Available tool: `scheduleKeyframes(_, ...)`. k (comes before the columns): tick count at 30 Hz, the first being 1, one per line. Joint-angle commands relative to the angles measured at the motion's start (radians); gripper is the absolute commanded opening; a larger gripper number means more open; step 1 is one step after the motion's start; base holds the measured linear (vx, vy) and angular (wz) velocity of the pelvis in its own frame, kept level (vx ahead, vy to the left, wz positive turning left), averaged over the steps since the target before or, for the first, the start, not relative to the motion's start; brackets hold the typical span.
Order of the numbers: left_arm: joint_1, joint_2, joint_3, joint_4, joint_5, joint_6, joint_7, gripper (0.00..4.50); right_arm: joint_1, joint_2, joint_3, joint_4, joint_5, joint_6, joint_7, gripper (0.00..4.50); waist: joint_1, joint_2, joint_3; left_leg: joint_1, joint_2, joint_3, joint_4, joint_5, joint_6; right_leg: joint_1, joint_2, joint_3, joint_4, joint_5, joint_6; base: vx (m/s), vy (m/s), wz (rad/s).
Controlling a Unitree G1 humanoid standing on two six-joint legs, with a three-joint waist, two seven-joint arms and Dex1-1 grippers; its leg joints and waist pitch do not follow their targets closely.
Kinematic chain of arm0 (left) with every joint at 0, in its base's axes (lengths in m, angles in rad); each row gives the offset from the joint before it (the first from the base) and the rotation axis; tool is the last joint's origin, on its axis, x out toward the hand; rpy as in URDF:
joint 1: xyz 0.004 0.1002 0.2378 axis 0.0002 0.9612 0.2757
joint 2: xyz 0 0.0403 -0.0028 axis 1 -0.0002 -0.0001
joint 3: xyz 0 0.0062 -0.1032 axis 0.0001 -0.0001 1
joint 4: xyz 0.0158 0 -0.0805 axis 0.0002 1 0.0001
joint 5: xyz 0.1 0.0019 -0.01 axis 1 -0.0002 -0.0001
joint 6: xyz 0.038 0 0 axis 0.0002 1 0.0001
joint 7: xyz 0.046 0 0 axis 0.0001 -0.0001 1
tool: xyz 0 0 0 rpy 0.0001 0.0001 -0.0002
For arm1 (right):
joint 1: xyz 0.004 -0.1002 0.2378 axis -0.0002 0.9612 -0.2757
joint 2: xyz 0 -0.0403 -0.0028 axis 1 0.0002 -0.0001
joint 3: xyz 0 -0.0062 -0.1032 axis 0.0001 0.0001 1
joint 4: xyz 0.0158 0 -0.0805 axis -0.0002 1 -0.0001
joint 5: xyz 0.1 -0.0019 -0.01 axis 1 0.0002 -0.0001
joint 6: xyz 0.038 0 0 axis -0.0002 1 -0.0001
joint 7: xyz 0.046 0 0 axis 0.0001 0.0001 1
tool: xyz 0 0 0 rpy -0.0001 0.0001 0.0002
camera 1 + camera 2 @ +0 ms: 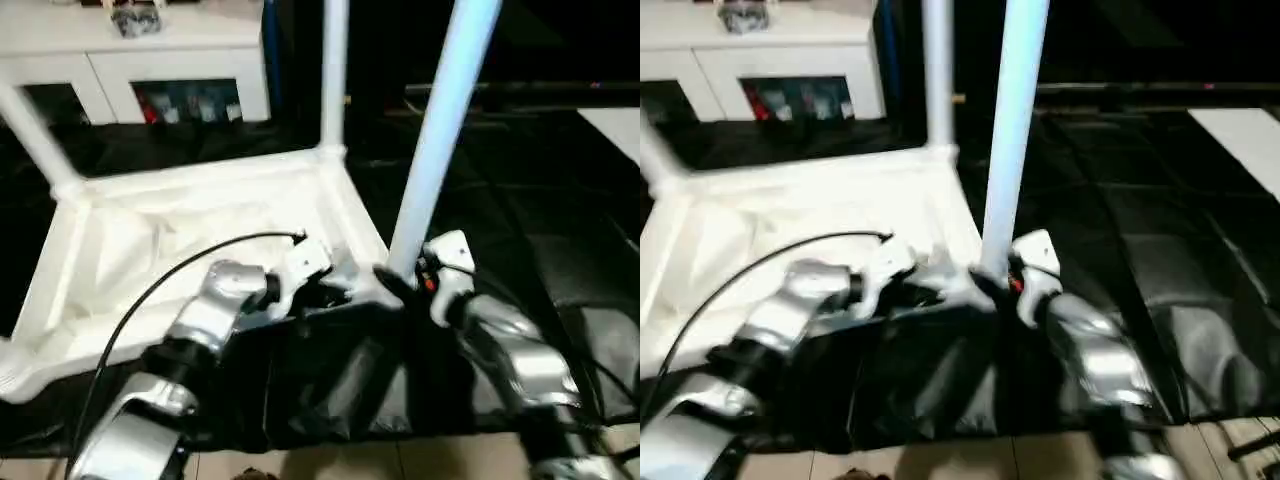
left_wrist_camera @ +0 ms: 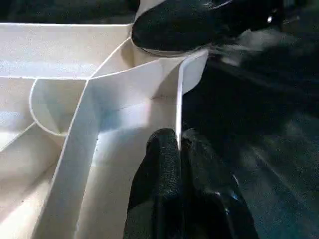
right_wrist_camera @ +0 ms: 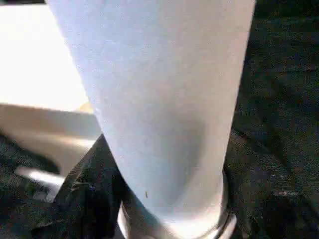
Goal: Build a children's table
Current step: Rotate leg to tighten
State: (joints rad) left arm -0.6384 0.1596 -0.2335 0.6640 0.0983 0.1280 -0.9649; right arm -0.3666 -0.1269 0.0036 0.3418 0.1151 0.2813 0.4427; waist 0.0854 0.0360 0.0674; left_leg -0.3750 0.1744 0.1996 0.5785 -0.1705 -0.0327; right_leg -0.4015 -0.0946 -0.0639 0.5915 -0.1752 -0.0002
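Here, rim (image 2: 178, 107) pinched by closed left gripper (image 2: 180, 144), steadying top; leg (image 1: 440, 125) clasped upright by right gripper (image 1: 405, 283) for socketing.

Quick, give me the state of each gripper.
Left gripper: shut, pinching the tabletop's rim.
Right gripper: closed around the base of the near table leg.

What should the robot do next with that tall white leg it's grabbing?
Probably twist or press the leg down into its corner socket. The right gripper wraps the leg's base right at the tabletop's near corner, and the left gripper pinches the rim there, steadying it. The leg stands slightly tilted.
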Motion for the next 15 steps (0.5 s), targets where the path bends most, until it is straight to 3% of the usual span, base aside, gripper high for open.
scheduleKeyframes(1, -0.041, -0.116, -0.024, -0.017, -0.037, -0.022, 0.047, 0.00, -0.037, 0.095, 0.055, 0.093, -0.022, 0.024, -0.071, 2.49, -0.005, -0.009, -0.054, 0.022, 0.051, -0.040, -0.083, -0.385, -0.027, 0.026, -0.071, 0.040, -0.101, -0.501, -0.142, 0.000, 0.000, 0.00)
scheduleKeyframes(3, -0.042, -0.124, -0.026, -0.015, -0.035, -0.023, 0.049, 0.00, -0.048, 0.104, 0.051, 0.104, -0.019, 0.017, -0.075, 2.49, -0.005, -0.009, -0.056, 0.022, 0.051, -0.041, -0.085, -0.381, -0.027, 0.029, -0.070, 0.039, -0.103, -0.496, -0.131, 0.000, 0.000, 0.00)
scheduleKeyframes(4, -0.041, -0.123, -0.030, -0.018, -0.031, -0.026, 0.042, 0.00, -0.048, 0.102, 0.055, 0.098, -0.010, 0.006, -0.049, 2.49, -0.001, 0.004, -0.058, 0.024, 0.052, -0.041, -0.085, -0.375, -0.024, 0.029, -0.069, 0.041, -0.100, -0.457, -0.136, 0.000, 0.000, 0.00)
scheduleKeyframes(5, -0.040, -0.123, -0.031, -0.018, -0.031, -0.027, 0.039, 0.00, -0.047, 0.102, 0.055, 0.096, -0.008, 0.006, -0.045, 3.19, -0.003, -0.001, -0.058, 0.023, 0.053, -0.038, -0.087, -0.371, -0.020, 0.029, -0.066, 0.041, -0.103, -0.435, -0.138, 0.000, 0.000, 0.00)
scheduleKeyframes(9, -0.029, -0.106, -0.044, -0.032, -0.031, -0.036, 0.002, 0.00, -0.032, 0.072, 0.057, 0.065, 0.010, 0.010, 0.009, 3.24, 0.002, -0.001, -0.063, 0.021, 0.053, -0.033, -0.084, -0.331, -0.002, 0.035, -0.064, 0.043, -0.089, -0.321, -0.181, 0.000, 0.000, 0.00)
scheduleKeyframes(11, -0.023, -0.088, -0.046, -0.038, -0.034, -0.043, -0.022, 0.00, -0.015, 0.022, 0.088, 0.035, -0.020, 0.004, 0.055, 3.65, 0.005, -0.001, -0.064, 0.021, 0.054, -0.031, -0.082, -0.315, 0.006, 0.036, -0.064, 0.044, -0.087, -0.296, -0.187, 0.000, 0.000, 0.00)
scheduleKeyframes(15, -0.015, -0.058, -0.049, -0.047, -0.043, -0.050, -0.074, 0.00, 0.026, -0.062, 0.125, -0.032, -0.005, 0.002, 0.195, 3.65, 0.014, -0.006, -0.067, 0.014, 0.052, -0.027, -0.073, -0.244, 0.049, 0.046, -0.066, 0.044, -0.079, -0.228, -0.199, 0.000, 0.000, 0.00)
